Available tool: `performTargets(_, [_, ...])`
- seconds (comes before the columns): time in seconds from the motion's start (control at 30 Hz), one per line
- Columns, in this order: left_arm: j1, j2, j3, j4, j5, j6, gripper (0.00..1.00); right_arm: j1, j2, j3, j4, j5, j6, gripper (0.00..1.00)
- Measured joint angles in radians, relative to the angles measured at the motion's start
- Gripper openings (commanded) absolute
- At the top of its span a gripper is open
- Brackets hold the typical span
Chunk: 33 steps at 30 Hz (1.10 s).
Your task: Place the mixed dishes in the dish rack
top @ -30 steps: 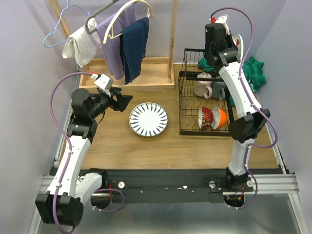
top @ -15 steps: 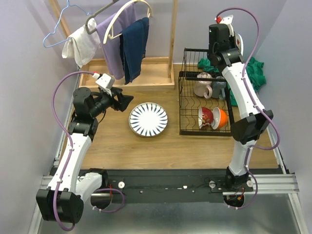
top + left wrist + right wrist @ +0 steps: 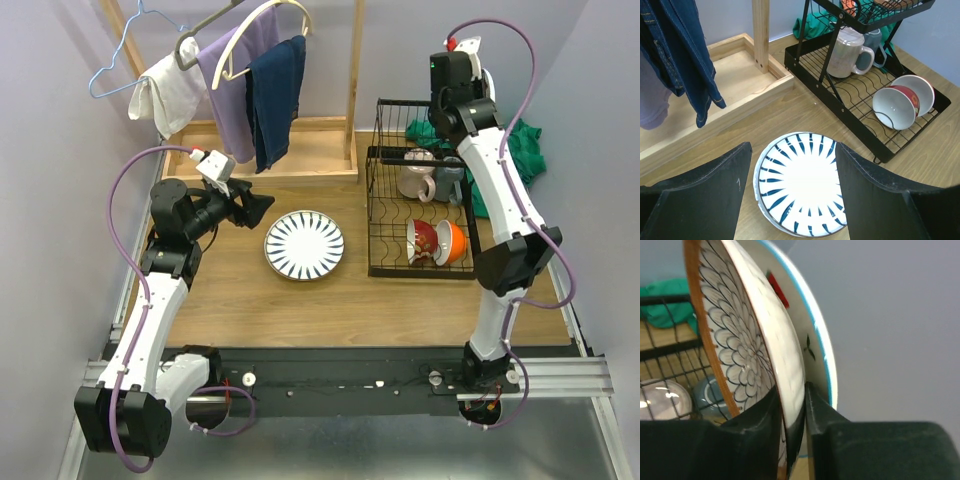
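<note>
Straddling petal-patterned plate (image 3: 747,355) rim, right pincer (image 3: 792,396) — grip unclear; left pincer (image 3: 791,152) spread above striped plate (image 3: 801,187).

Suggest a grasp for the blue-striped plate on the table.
Probably its left rim, nearest the open left gripper. The blue-striped plate lies flat, so only the edge is pinchable: come in low from the left, one finger over the rim, one under.

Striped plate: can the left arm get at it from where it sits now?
Probably yes. The left fingers are open and hang close by the striped plate, which lies flat on the table, bare on top and well apart from the rack.
</note>
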<state>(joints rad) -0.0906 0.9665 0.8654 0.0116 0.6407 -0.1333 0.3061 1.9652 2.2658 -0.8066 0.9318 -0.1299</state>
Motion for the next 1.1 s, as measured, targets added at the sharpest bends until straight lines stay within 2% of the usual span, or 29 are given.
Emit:
performTargets(0.23, [0.0,0.0,-0.013,0.019,0.009,-0.017,0.77,0.049,0.009,-0.01,-0.121,0.0,-0.001,0.58])
performTargets(0.57, [0.0,-0.002,-0.03,0.048,0.028,-0.037,0.77,0.115,0.006,-0.052,-0.177,-0.006,-0.021,0.6])
performTargets(0.67, [0.0,-0.005,-0.038,0.052,0.029,-0.044,0.77,0.127,0.005,-0.06,-0.176,-0.01,-0.033,0.5])
performTargets(0.73, [0.0,-0.006,-0.04,0.053,0.03,-0.048,0.77,0.132,0.005,-0.068,-0.172,0.0,-0.045,0.36])
performTargets(0.9, [0.0,-0.01,-0.042,0.058,0.031,-0.054,0.77,0.123,-0.012,-0.093,-0.129,0.074,-0.08,0.3])
performTargets(0.97, [0.0,-0.011,-0.042,0.06,0.032,-0.055,0.77,0.116,-0.013,-0.094,-0.104,0.085,-0.085,0.23])
performTargets(1.0, [0.0,-0.011,-0.042,0.061,0.033,-0.055,0.77,0.118,-0.013,-0.095,-0.097,0.089,-0.089,0.17])
performTargets(1.03, [0.0,-0.011,-0.042,0.062,0.034,-0.056,0.77,0.12,-0.013,-0.096,-0.092,0.091,-0.093,0.05])
performTargets(1.1, [0.0,-0.011,-0.042,0.062,0.035,-0.058,0.77,0.122,-0.013,-0.098,-0.082,0.126,-0.101,0.01])
